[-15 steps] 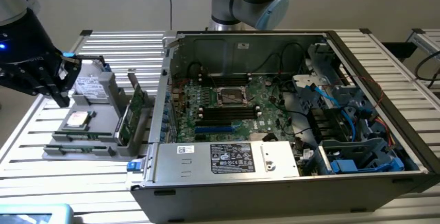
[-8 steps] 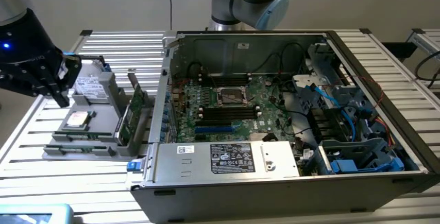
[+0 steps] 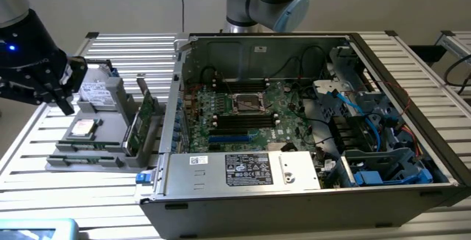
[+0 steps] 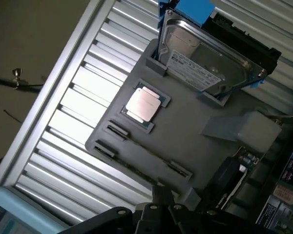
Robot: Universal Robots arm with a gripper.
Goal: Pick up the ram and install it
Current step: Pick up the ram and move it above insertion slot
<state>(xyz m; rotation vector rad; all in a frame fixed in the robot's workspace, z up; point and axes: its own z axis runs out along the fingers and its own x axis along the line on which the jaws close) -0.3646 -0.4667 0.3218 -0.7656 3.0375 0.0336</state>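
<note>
Hovering above the grey tray [image 3: 110, 134]'s near edge, one gripper [image 3: 65, 103] is pressed together, pinching nothing. Two rams lie along the tray's near edge, beside one processor [image 3: 85, 128]; bare slatted table [image 3: 44, 187] surrounds the tray.

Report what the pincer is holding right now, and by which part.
Nothing is held. The pincer is shut on itself, with no part between its tips, and hangs above the grey parts tray.
</note>
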